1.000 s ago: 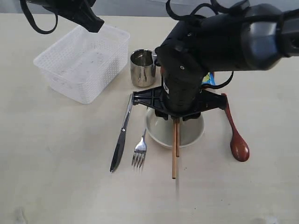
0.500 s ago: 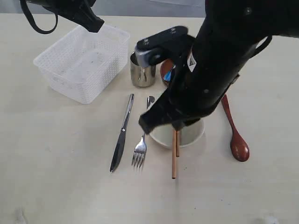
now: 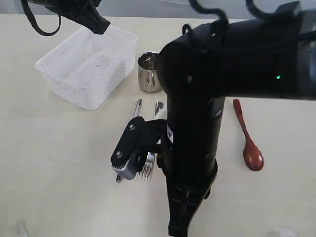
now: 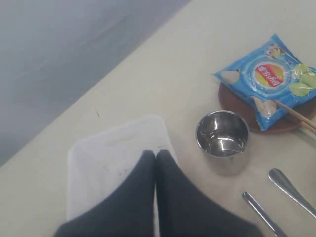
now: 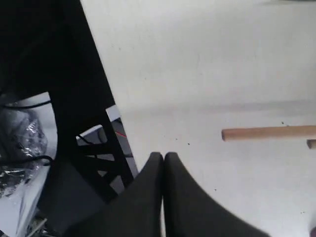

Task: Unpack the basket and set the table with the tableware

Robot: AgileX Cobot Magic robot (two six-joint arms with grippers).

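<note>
The white basket (image 3: 84, 66) stands on the cream table (image 3: 49, 163) at the back left, and nothing shows inside it. My left gripper (image 4: 156, 154) hangs shut and holds nothing above the basket's (image 4: 113, 158) far corner. To its right stands the steel cup (image 4: 222, 134). The blue chip bag (image 4: 269, 79) lies on the brown plate (image 4: 276, 124), with the chopsticks (image 4: 296, 113) next to it. The knife (image 3: 137, 106), fork (image 3: 147, 168) and wooden spoon (image 3: 249, 145) lie on the table. My right gripper (image 5: 163, 156) is shut and empty near the front edge, close to a chopstick (image 5: 269, 133). The bowl is hidden.
My right arm (image 3: 197, 123) fills the middle of the exterior view and covers the bowl's area. In the right wrist view the table's front edge (image 5: 106, 98) runs close by, and beyond it stands a black frame (image 5: 79, 163) with cables.
My right arm has swung away from over the bowl toward the table's front edge and now hides the bowl and chopsticks. The left arm has not moved.
</note>
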